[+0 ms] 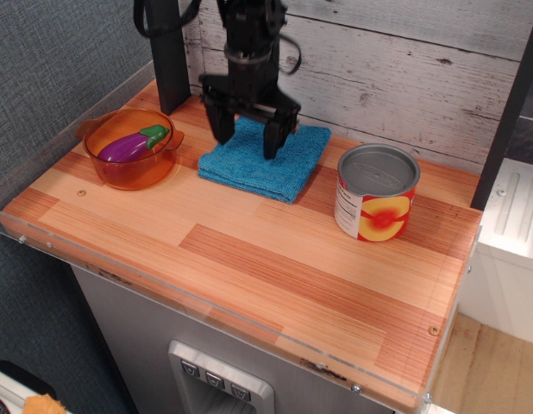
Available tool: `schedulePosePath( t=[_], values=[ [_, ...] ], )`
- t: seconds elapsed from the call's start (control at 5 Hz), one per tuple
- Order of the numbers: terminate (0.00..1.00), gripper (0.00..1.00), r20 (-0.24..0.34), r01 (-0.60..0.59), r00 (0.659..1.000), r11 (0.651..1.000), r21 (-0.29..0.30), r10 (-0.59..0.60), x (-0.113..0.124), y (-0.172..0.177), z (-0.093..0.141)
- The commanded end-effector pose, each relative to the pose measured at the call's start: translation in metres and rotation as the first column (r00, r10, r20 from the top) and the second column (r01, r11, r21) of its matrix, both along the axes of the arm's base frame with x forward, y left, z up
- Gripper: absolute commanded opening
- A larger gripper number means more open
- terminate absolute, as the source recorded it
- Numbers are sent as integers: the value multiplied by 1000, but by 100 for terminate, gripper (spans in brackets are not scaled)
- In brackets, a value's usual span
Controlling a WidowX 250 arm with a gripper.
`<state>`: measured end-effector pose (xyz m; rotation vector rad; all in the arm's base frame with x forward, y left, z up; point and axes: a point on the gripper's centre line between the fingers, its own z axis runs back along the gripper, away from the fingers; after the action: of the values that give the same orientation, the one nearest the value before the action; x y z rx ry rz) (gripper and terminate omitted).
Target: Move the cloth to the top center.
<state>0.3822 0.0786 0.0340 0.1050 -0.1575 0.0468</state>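
Note:
The cloth [271, 164] is a folded teal-blue terry towel lying flat on the wooden tabletop near the back wall, between the orange bowl and the tin can. My black gripper [247, 140] hangs above the cloth's back-left part. Its two fingers are spread wide apart and hold nothing. The left fingertip is over the cloth's left edge, the right fingertip over its middle. The fingertips look raised off the cloth.
An orange see-through bowl [133, 151] with a purple toy eggplant [128, 144] stands at the left. A tin can [376, 191] with a peach label stands to the right of the cloth. A clear plastic rim [206, 297] runs along the table's front and left edges. A black post [170, 52] stands at the back left.

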Motion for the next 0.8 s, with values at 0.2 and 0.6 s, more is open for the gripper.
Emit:
schedulePosePath(
  t=[0.2, 0.6],
  values=[
    [0, 100, 117, -34, 993, 998, 44, 29, -1, 4, 59],
    [0, 100, 72, -25, 997, 999, 37, 23, -25, -6, 76]
  ],
)
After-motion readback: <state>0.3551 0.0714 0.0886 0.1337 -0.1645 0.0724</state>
